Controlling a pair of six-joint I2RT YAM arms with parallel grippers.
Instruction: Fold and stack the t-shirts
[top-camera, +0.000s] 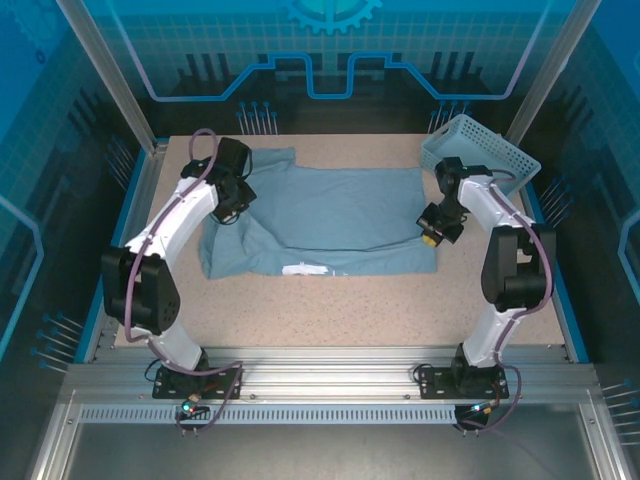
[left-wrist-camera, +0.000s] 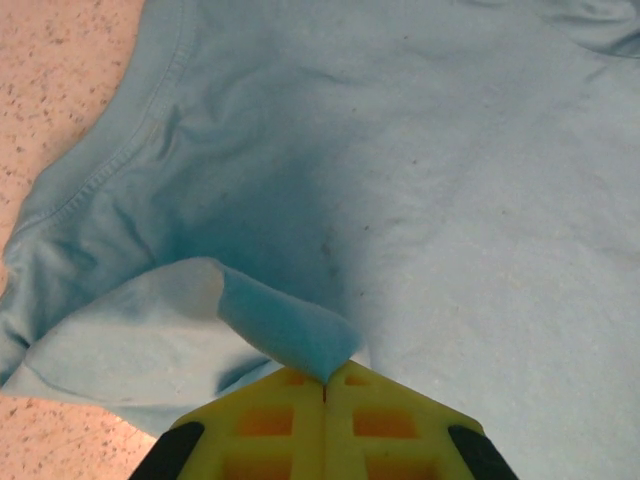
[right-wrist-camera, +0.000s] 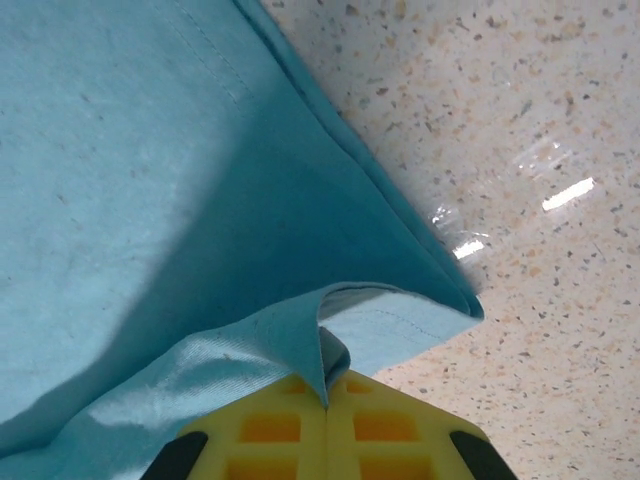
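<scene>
Nearest us, the two arms stand bolted to an aluminium rail (top-camera: 330, 385) at the near edge of the speckled beige table (top-camera: 350, 310). Beyond a bare strip of tabletop, we see a single pale blue-grey t-shirt (top-camera: 340, 215) lying spread out across the middle of the table, wider than it is deep. A bit of its white print (top-camera: 305, 268) peeks out along its near edge, where the cloth is folded over. The left part of the shirt is rumpled, and one sleeve reaches toward the far left.

At the shirt's right edge, near its near right corner, we find the right gripper (top-camera: 432, 237). In the right wrist view its yellow fingers (right-wrist-camera: 400, 430) are pressed together, pinching a small fold of the shirt's hemmed edge (right-wrist-camera: 300, 340), with bare table just to the right of it.

A little farther back, on the shirt's left side, sits the left gripper (top-camera: 230, 208). Its yellow fingers (left-wrist-camera: 400, 430) are likewise fully closed, with a raised tuck of the cloth (left-wrist-camera: 290, 330) caught between the tips.

Farthest away, at the far right corner of the table, rests a light blue plastic lattice basket (top-camera: 480, 150), apart from the shirt.
</scene>
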